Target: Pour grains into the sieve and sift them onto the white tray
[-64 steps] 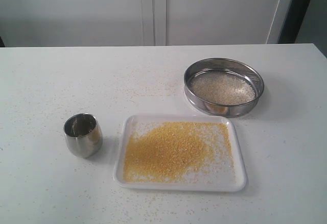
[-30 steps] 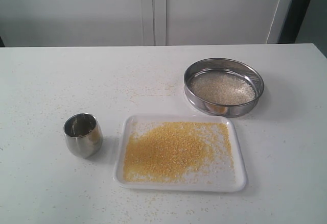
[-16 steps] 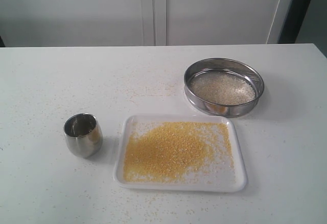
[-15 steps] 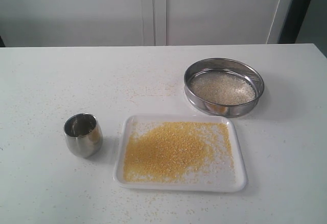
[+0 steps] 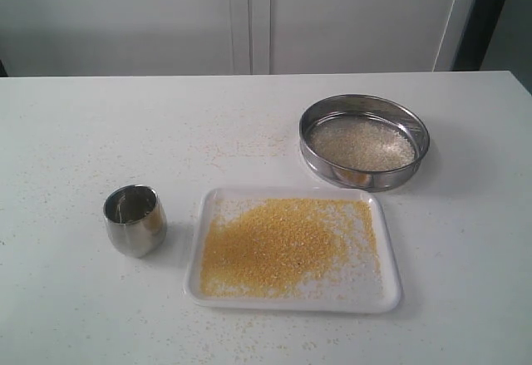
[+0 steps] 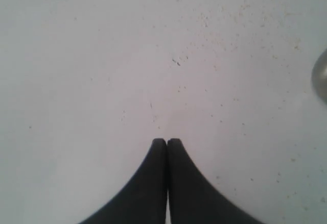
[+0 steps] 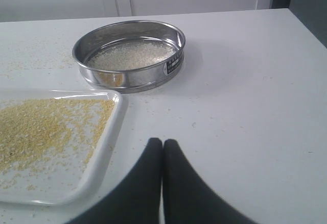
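Observation:
The sieve [image 5: 364, 141] [image 7: 130, 54] rests on the table behind the white tray [image 5: 378, 298] [image 7: 97, 170], with whitish rice-like grains [image 5: 362, 145] [image 7: 132, 55] lying on its mesh. Fine yellow-orange granules [image 5: 274, 244] [image 7: 46, 127] are spread over the tray. Neither arm shows in the exterior view. My left gripper [image 6: 166, 141] is shut with nothing in it, over bare table. My right gripper [image 7: 162, 142] is shut and empty too, beside the tray's corner and short of the sieve.
A small rounded steel cup [image 5: 135, 219] stands upright left of the tray; its edge [image 6: 321, 80] shows in the left wrist view. Stray granules dot the white table [image 5: 83, 132]. A white wall or cabinet front [image 5: 249, 16] rises behind the table.

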Motion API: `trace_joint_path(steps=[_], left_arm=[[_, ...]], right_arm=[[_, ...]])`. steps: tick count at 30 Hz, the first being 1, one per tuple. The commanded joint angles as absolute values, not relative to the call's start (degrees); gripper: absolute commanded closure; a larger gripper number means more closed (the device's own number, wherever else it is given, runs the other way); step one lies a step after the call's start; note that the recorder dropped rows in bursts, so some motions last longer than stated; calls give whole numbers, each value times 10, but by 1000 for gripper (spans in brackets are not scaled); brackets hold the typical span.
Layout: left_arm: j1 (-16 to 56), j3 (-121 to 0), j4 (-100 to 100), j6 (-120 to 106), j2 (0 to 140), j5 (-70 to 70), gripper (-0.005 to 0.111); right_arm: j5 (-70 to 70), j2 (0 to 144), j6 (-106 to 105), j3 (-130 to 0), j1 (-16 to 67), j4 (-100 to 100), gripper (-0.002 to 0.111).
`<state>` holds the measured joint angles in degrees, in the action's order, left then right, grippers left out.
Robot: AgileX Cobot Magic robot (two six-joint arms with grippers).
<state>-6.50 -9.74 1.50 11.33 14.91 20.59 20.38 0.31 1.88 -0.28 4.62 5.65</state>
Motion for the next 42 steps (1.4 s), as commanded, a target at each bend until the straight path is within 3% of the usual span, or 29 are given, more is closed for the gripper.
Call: trace_joint_path(steps=[1,8,42], left_arm=[[-46,-45,19,105,68,173,107],[8,0,20,104,0,175,107],[7,0,-34,0,0,157,107]], right_arm=[[196,0,19,0,43,53,108],[196,0,19,0,43,53,108],[196,0,19,0,43,53,108]])
